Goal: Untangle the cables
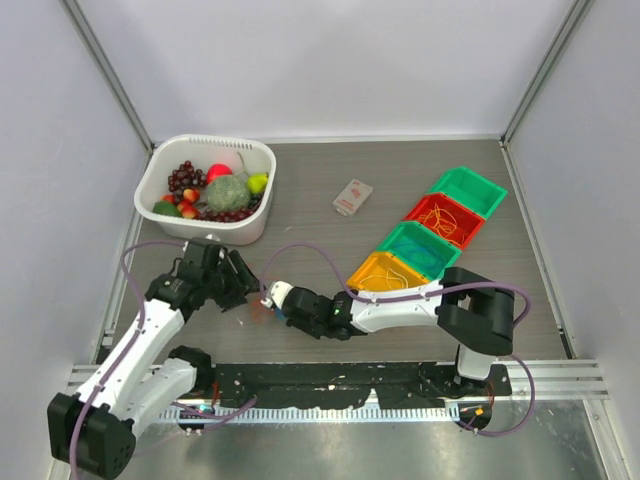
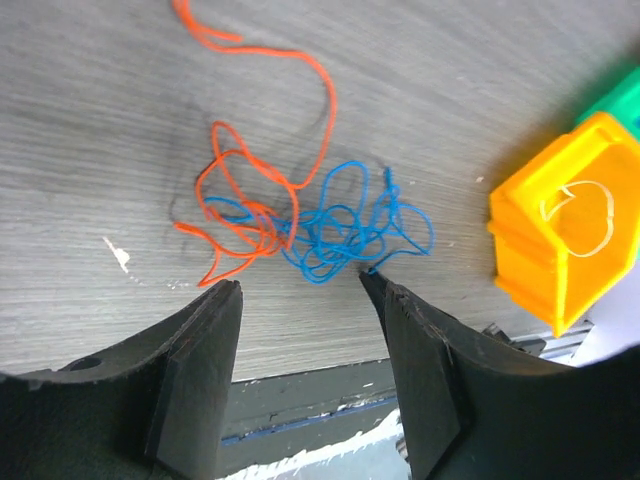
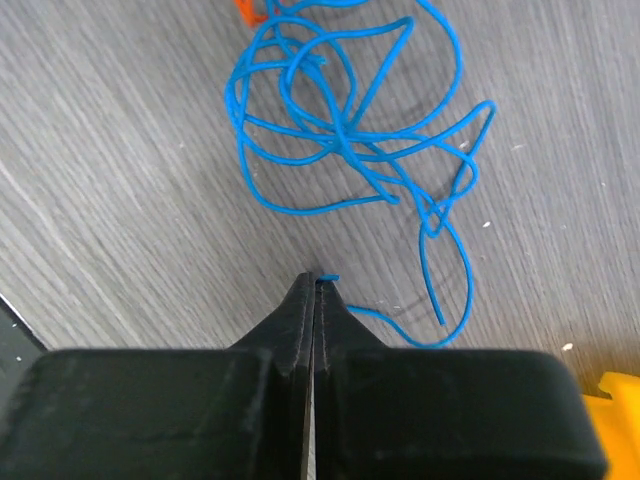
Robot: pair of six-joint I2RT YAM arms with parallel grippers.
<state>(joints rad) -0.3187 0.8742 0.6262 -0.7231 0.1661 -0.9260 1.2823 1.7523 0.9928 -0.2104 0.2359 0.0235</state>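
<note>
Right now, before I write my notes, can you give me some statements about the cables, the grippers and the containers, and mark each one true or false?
1. The right gripper is shut, pinching a bit of the blue cable. True.
2. The left gripper is shut on the orange cable. False: its jaws stand open, holding nothing.
3. The orange and blue cables lie fully apart. False: they overlap in one tangle on the table.
4. The yellow bin holds a thin pale cable. True.
5. The white basket is empty. False: it holds fruit.
</note>
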